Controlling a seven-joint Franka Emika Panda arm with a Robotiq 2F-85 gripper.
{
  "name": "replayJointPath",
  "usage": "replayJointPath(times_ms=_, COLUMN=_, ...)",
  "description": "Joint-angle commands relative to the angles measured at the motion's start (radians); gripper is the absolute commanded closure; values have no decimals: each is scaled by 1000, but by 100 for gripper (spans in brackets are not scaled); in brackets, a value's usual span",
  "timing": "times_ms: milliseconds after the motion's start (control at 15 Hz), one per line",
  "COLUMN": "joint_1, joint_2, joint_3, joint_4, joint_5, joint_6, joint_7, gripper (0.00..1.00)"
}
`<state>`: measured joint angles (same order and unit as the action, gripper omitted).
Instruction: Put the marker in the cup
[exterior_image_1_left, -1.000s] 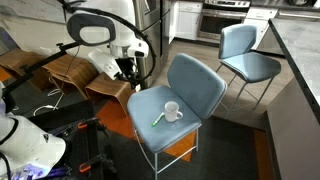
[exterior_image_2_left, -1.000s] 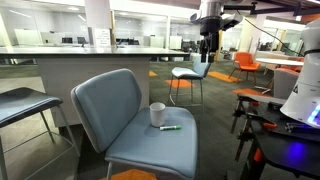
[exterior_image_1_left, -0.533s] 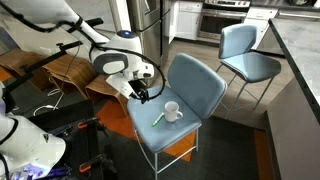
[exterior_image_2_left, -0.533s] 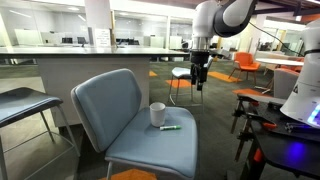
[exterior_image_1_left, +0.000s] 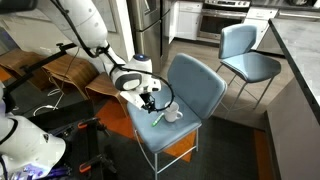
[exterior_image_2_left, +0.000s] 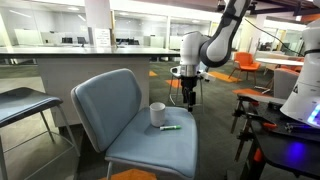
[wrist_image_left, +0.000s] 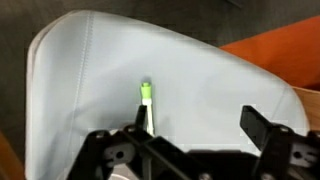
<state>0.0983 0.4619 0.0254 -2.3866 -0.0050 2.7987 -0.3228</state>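
The marker (exterior_image_2_left: 170, 127) is a thin pale green stick lying flat on the blue chair seat (exterior_image_2_left: 150, 145), just in front of the small white cup (exterior_image_2_left: 157, 114). Both also show in an exterior view, the marker (exterior_image_1_left: 158, 119) beside the cup (exterior_image_1_left: 172, 114). My gripper (exterior_image_2_left: 189, 100) hangs open and empty above the seat, a little beyond the marker. In the wrist view the marker (wrist_image_left: 145, 100) lies on the pale seat by the left finger, between the open fingers (wrist_image_left: 200, 125). The cup's rim is at the bottom of the wrist view, partly hidden by the left finger.
A second blue chair (exterior_image_1_left: 243, 52) stands behind. Wooden chairs (exterior_image_1_left: 70, 75) are beside the arm's base. Black equipment with cables (exterior_image_2_left: 275, 130) stands next to the seat. An orange carpet patch shows past the seat edge.
The arm has swung down and across from high behind the chair to just above the seat, over the marker. The marker and cup have not moved.
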Motion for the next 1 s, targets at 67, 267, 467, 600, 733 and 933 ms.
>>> replayJointPath(times_ms=67, joint_1=-33, joint_2=167, joint_3=8, joint_4=135, joint_5=-50, joint_6=30, joint_7=49, gripper=0)
replayJointPath(times_ms=267, joint_1=-51, joint_2=257, joint_3=19, joint_4=213, joint_5=-56, joint_6=35, joint_7=46, gripper=0)
replayJointPath(times_ms=467, joint_1=-49, joint_2=327, joint_3=23, joint_4=275, joint_5=-61, joint_6=31, joint_7=48, gripper=0)
replayJointPath(times_ms=600, joint_1=-47, joint_2=367, joint_3=22, joint_4=312, joint_5=-67, joint_6=32, joint_7=48, gripper=0)
replayJointPath(times_ms=733, joint_1=-48, joint_2=400, joint_3=20, joint_4=344, joint_5=-69, joint_6=30, joint_7=48, gripper=0)
replayJointPath(times_ms=933, joint_1=-50, joint_2=444, joint_3=15, joint_4=379, joint_5=-71, joint_6=27, joint_7=50, gripper=2)
